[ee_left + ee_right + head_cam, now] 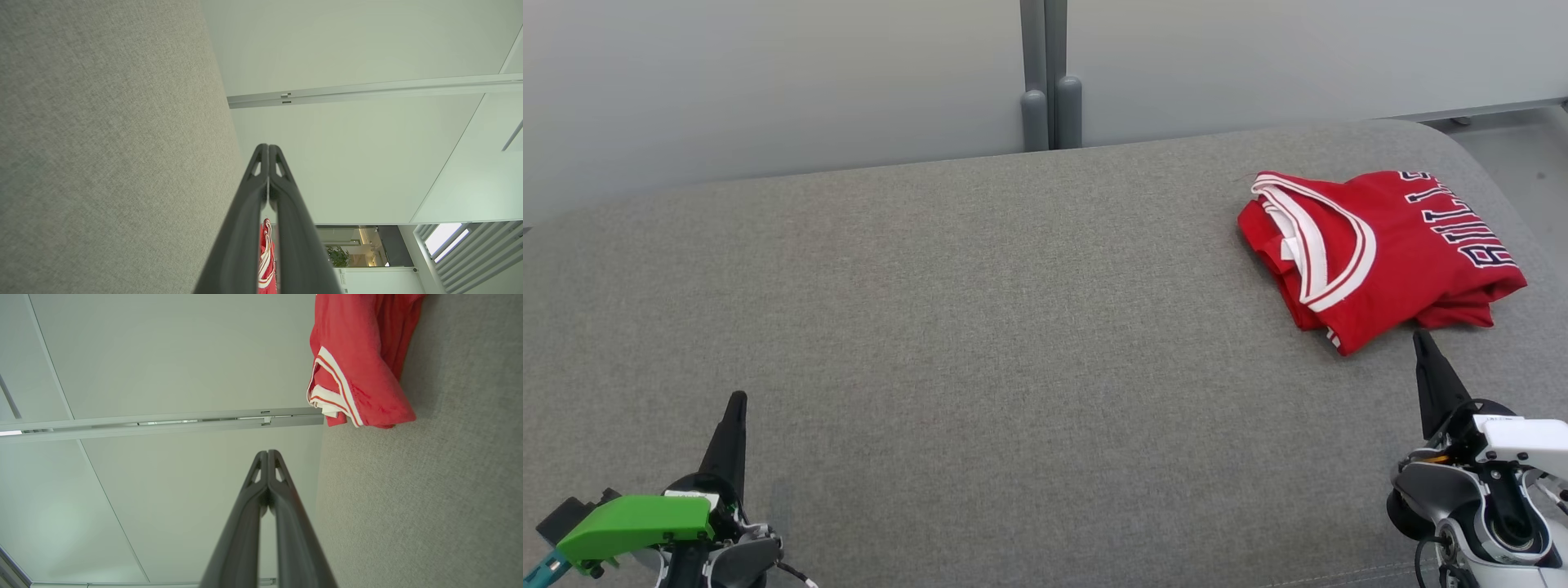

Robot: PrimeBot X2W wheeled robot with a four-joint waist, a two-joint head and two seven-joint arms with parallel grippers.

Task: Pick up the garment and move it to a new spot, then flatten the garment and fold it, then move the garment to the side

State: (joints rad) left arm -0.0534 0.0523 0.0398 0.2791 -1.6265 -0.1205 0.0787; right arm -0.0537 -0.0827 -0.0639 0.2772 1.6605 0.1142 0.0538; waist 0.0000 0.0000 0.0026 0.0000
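We see the garment [1380, 253] lying folded on the far right part of the grey fabric surface [980, 327], close to its rounded right end. It is a red jersey, gathered into a compact, roughly rectangular bundle of several layers. A white neckline trim with thin red stripes curves across its left half, and dark lettering edged in white runs along its right side, partly cut off by the fold. The lower edges are a little uneven, with one corner poking towards us.

Just to the right of that corner is our right gripper [1421, 335]. Its two dark fingers are pressed together into one point aimed up at the jersey, near it but not touching, and holding nothing. The white wrist housing [1523, 437] sits low at the right edge.

Our left gripper [737, 398] is well apart from the garment, at the lower left. Its fingers are likewise closed tip to tip and empty, pointing away from us over bare fabric, with a green part [637, 523] on the wrist behind them.

Pale wall panels [768, 82] rise beyond the surface.
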